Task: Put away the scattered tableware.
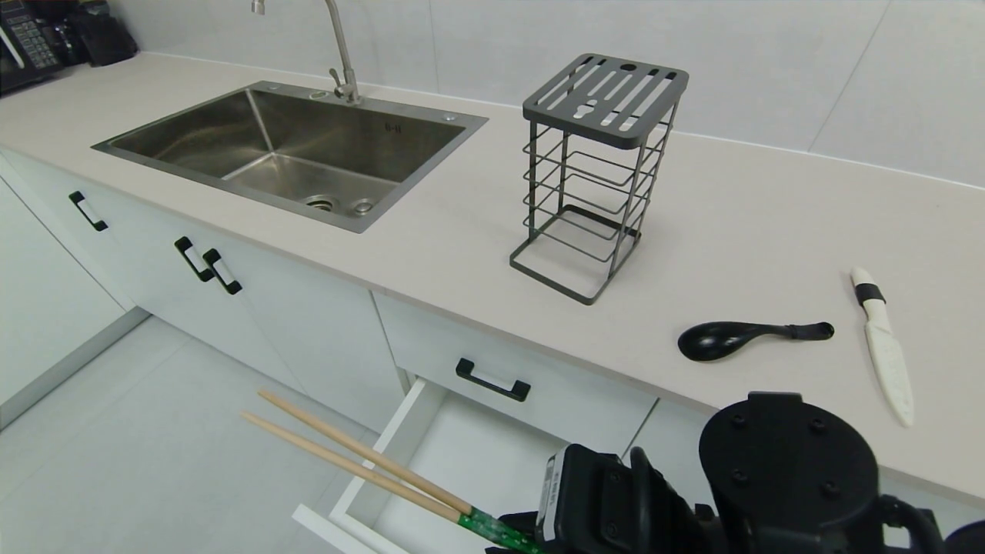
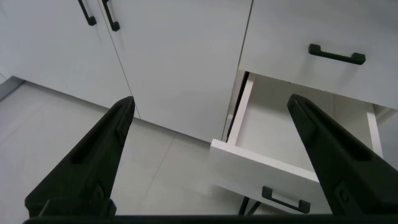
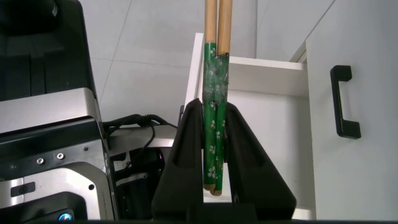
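Observation:
A pair of wooden chopsticks (image 1: 362, 462) with green patterned ends (image 3: 216, 93) is clamped between the fingers of my right gripper (image 3: 214, 180). They stick out over the open white drawer (image 1: 400, 431) below the counter. My left gripper (image 2: 210, 102) stands open with nothing in it, in front of the cupboard fronts, and looks down at the same drawer (image 2: 249, 158). A black spoon (image 1: 731, 338) and a white knife (image 1: 885, 346) lie on the counter at the right.
A dark wire rack (image 1: 600, 169) stands mid-counter, with a steel sink (image 1: 285, 146) and tap to its left. Black-handled cupboard doors (image 1: 204, 265) and a shut drawer front (image 1: 492, 379) sit under the counter. The floor lies left of the open drawer.

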Motion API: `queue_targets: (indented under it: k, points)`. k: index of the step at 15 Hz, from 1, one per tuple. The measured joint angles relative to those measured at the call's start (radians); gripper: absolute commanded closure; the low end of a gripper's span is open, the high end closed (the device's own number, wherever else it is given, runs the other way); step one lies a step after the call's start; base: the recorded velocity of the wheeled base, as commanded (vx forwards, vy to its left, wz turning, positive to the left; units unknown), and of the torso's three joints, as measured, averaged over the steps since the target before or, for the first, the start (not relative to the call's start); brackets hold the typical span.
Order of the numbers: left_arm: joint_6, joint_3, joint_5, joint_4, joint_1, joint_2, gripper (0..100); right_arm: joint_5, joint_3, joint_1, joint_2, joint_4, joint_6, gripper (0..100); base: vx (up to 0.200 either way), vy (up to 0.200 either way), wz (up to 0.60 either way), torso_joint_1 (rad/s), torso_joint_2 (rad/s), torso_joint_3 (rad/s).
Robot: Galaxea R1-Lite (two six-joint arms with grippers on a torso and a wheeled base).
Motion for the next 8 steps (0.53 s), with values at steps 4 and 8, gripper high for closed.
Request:
queue_targets:
  k: [4,8]
  points:
    - [0.000,0.000,0.000,0.000,0.000,0.000,0,-0.002,-0.008,0.001,0.008,0.000,0.000,100,0.000,0.000,0.00,0.000,0.00,0.000]
    - [0.000,0.000,0.000,0.000,0.000,0.000,0,-0.002,-0.011,0.001,0.015,-0.013,0.000,100,0.000,0.000,0.00,0.000,0.00,0.000]
